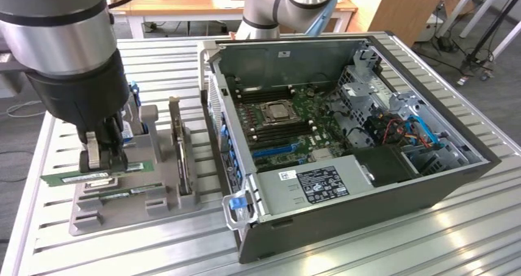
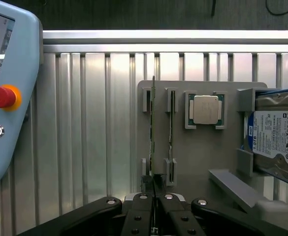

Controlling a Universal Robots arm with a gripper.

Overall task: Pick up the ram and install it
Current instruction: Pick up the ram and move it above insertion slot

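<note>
- Exterior view: my gripper (image 1: 101, 165) is clamped on the long, thin green circuit-board ram stick (image 1: 69, 177). I hold it near mid-length by its flat faces, over the grey plastic parts holder (image 1: 122, 214), at nine o'clock from the open dark computer case (image 1: 366, 190).
- Wrist view: the ram stick runs edge-on between my closed fingers (image 2: 138, 216), just beside a second green stick (image 2: 171, 123) and near the square silver processor (image 2: 205, 109).
- Handling, as I judge it: light and stiff, yet thin and fragile. Squeeze the faces gently, never twist, and stay off the lower contact edge.
</note>
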